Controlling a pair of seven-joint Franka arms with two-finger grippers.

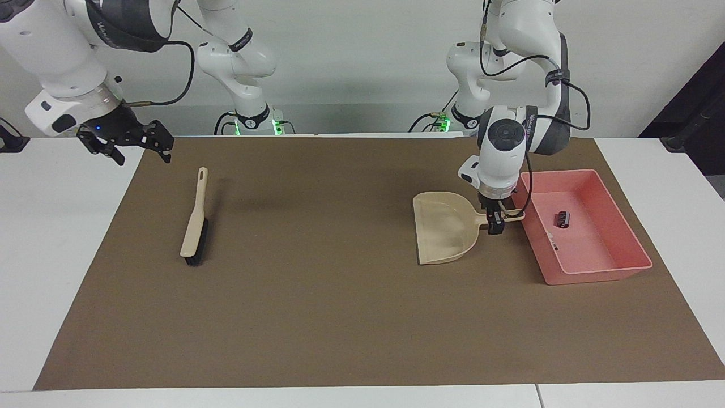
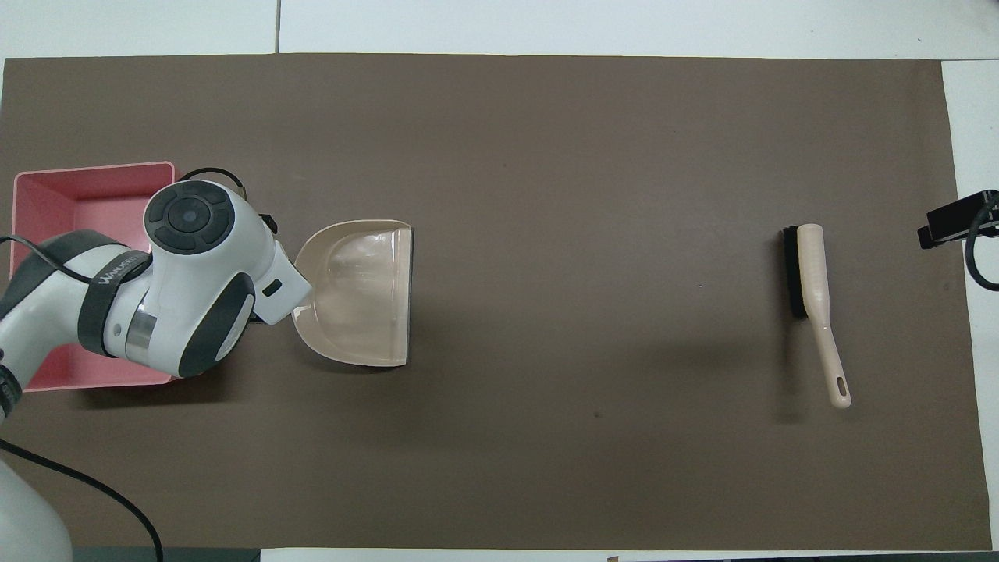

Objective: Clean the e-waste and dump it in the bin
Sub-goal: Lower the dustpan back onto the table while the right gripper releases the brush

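– While I'm looking across the table from my desk, the left gripper (image 1: 496, 222) is sitting right at the handle of the dustpan (image 1: 444, 229), which is lying flat on the brown mat (image 1: 317, 317) just beside the bin (image 1: 600, 273).

– Is it gripping that handle or letting go?

– I'm not managing to tell; the fingers are crowding the handle and I'm not seeing whether they are pressing on it.

– And the e-waste?

– It's lying inside the bin: the dark block (image 1: 561, 219) is resting on the floor, and a small pale bit (image 1: 553, 245) is lying against the wall nearest the dustpan.

– The other arm?

– It's waiting. The right gripper (image 1: 127, 143) is hanging, fingers spread wide and holding nothing, over the mat's edge at the right arm's end of the table. The brush (image 1: 195, 218) is lying on the mat near it, bristles turned toward the dustpan.
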